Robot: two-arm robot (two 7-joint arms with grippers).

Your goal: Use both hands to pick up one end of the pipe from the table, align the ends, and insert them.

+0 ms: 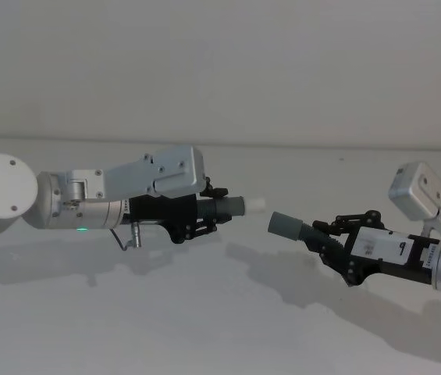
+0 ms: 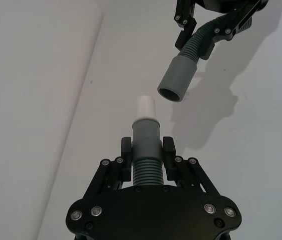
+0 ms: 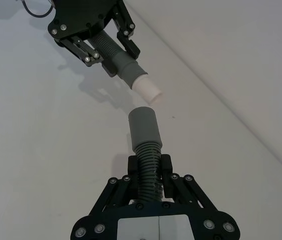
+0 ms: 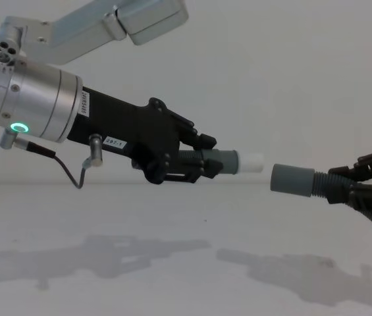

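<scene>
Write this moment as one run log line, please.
left gripper: holds white-tipped pipe | right gripper: holds socket pipe | ends: apart, not inserted

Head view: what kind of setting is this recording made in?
Probably a bare lab test bench: a plain white table against a blank pale wall, with only the left hand and right hand each holding a pipe piece above it.
</scene>
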